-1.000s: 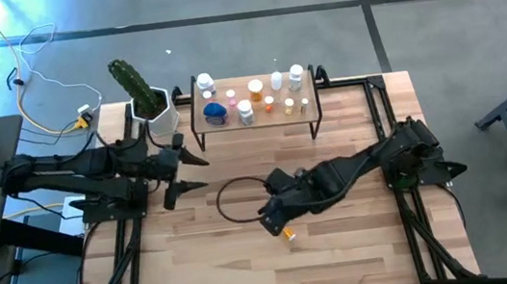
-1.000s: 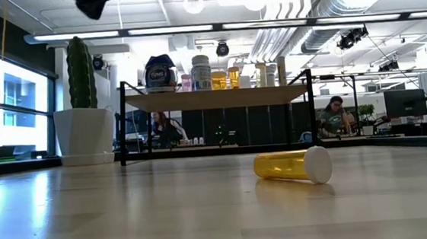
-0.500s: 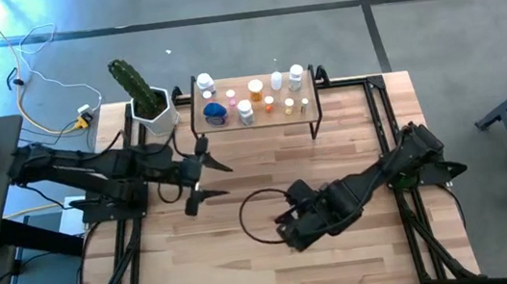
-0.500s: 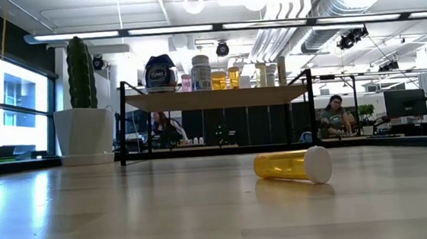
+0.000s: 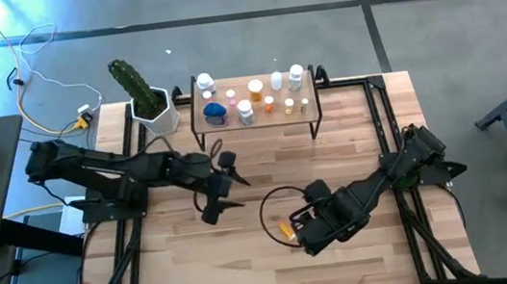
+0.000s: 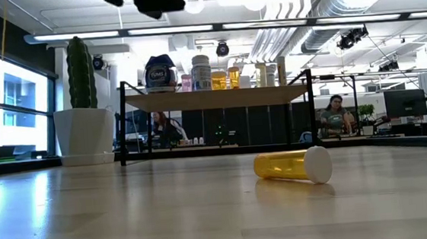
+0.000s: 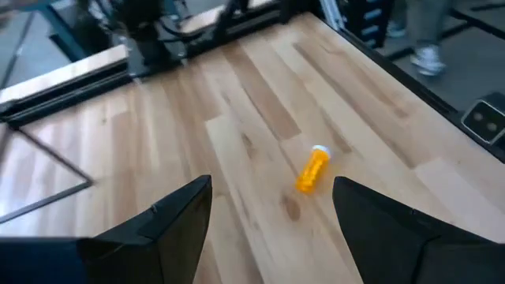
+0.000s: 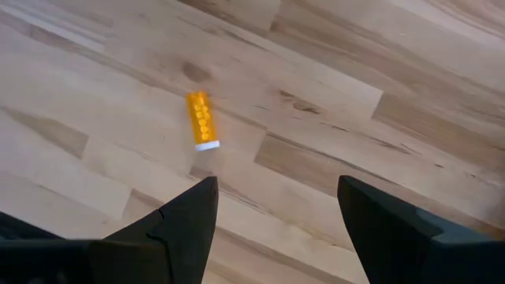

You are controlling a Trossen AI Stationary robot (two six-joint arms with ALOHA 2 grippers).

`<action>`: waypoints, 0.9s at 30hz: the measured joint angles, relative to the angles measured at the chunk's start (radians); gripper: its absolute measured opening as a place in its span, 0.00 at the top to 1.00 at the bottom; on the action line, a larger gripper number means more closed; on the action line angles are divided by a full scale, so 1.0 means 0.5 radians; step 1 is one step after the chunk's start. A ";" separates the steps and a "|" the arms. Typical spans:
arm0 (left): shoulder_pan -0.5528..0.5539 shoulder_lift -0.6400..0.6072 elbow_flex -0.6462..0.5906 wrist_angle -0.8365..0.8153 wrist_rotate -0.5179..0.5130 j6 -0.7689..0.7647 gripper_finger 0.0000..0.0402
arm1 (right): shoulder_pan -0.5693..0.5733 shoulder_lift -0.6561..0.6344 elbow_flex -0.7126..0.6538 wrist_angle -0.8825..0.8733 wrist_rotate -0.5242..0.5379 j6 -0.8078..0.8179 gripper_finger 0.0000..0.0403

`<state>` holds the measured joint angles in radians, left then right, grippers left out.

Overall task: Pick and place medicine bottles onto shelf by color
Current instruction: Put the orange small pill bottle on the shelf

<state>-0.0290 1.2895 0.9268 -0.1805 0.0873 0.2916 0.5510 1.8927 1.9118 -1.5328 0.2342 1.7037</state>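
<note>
One orange pill bottle (image 5: 287, 231) lying on its side a little in front of the tabletop's middle, waiting for the shelf (image 5: 255, 117) at the back edge; hovering just beside it with right gripper (image 5: 296, 237) open, empty; left gripper (image 5: 225, 186) mid-table, also spread wide

Bare wooden tabletop (image 5: 249, 259) around lone orange vial (image 5: 287, 230), right gripper (image 5: 304, 236) just beside it, crowded shelf (image 5: 256, 119) well apart
</note>
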 joint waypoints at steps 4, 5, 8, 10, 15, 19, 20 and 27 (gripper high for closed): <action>-0.030 0.142 0.002 0.048 0.021 0.131 0.37 | -0.001 0.000 0.000 -0.024 -0.003 0.036 0.37; -0.038 0.178 0.002 0.069 0.022 0.177 0.37 | 0.000 0.000 0.000 -0.028 -0.004 0.044 0.38; -0.053 0.286 0.002 0.098 0.023 0.259 0.37 | -0.001 0.000 0.000 -0.044 -0.036 0.050 0.38; -0.055 0.359 0.002 0.157 0.029 0.262 0.37 | -0.001 0.000 0.000 -0.067 -0.107 0.054 0.38; -0.053 0.502 0.001 0.249 0.039 0.314 0.37 | 0.000 0.000 0.000 -0.078 -0.167 0.088 0.38; -0.055 0.597 0.001 0.351 0.119 0.392 0.37 | -0.007 0.000 0.000 -0.078 -0.179 0.097 0.38; -0.055 0.623 0.001 0.381 0.123 0.385 0.37 | -0.013 0.000 0.000 -0.078 -0.178 0.102 0.38; -0.053 0.778 0.001 0.526 0.242 0.397 0.37 | -0.016 0.000 0.000 -0.077 -0.177 0.154 0.38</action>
<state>-0.0555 1.6787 0.9272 0.0827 0.2085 0.4900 0.5430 1.8927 1.9118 -1.5712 0.1459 1.7808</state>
